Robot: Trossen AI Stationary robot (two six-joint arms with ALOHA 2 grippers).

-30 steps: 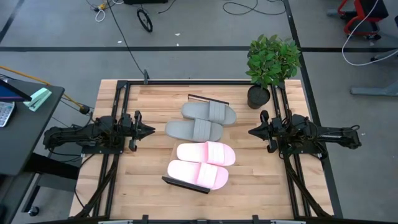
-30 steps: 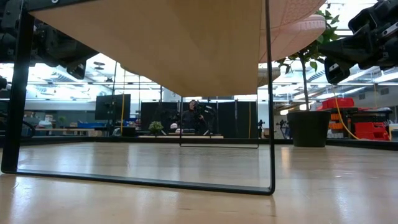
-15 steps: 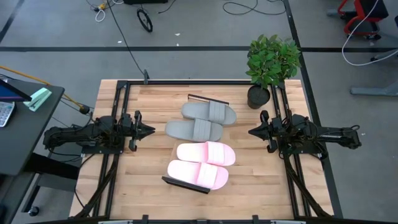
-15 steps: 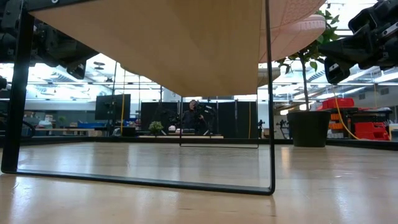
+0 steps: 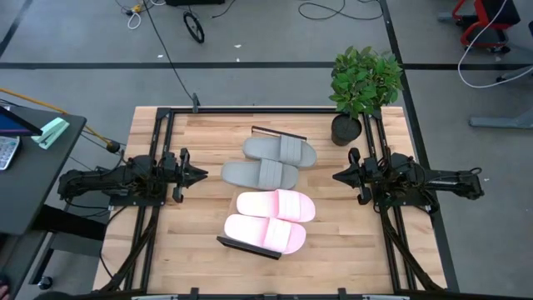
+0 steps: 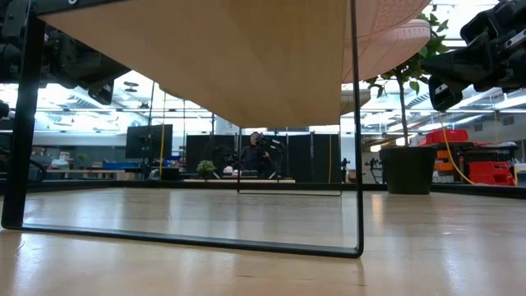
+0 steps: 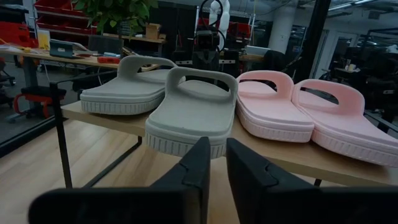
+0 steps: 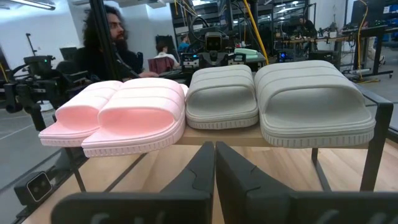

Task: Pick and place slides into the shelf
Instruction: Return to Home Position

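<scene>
Nothing moved; ribbed foam slides atop wood-plank shelf; left gripper slightly parted, right gripper pressed together.

Overhead, table-level, two facing wrist cams share shelf

grey slides: looking like matt foam, ridged along the sole edges, grooved over the wide straps.
pink slides: showing the same soft, matt foam, with grooved straps.
shelf: showing a light wood plank top, smooth and lightly sheened, on thin black metal rods.
surface: appearing as pale wood planks, satin, reflecting a little in the low view.
arms: looking like dark matt plastic and metal.
pot: looking like dull black plastic.
</scene>
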